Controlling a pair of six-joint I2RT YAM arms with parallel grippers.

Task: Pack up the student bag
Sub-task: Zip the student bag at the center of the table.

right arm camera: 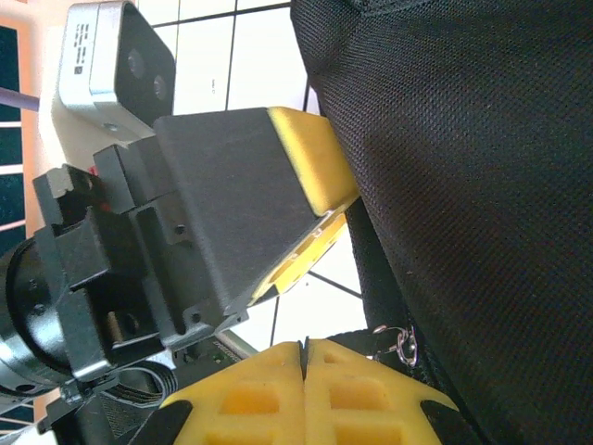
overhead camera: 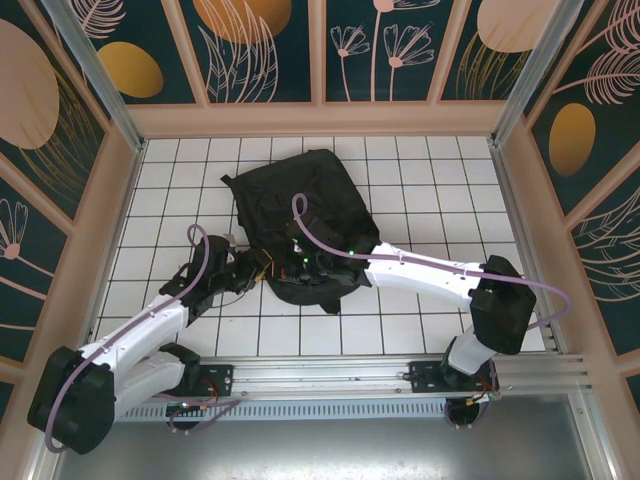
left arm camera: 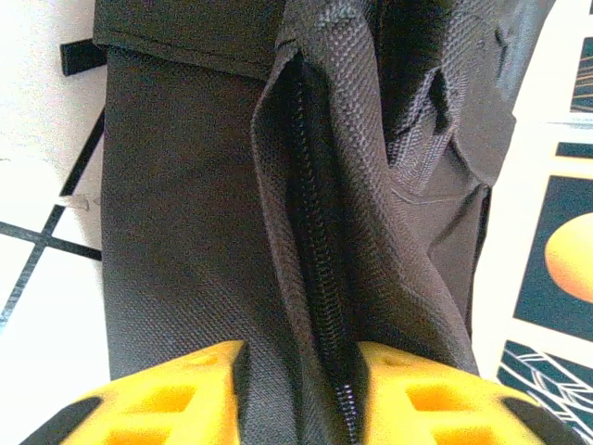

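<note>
Left wrist: left claw point(left arm camera: 298, 360) apart astride student bag point(left arm camera: 176, 260) zipper point(left arm camera: 320, 278); right wrist: right claw point(right arm camera: 304, 350) together at the bag's edge.

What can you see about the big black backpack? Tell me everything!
The student bag is big, black and soft, of woven fabric. It lies on the white tiled table, near the middle. A black zipper runs along a raised fold, which sits inside the left tool, between its yellow fingers; whether they pinch it is unclear. The shut right tool is at the bag's near edge, beside a small metal ring.
</note>
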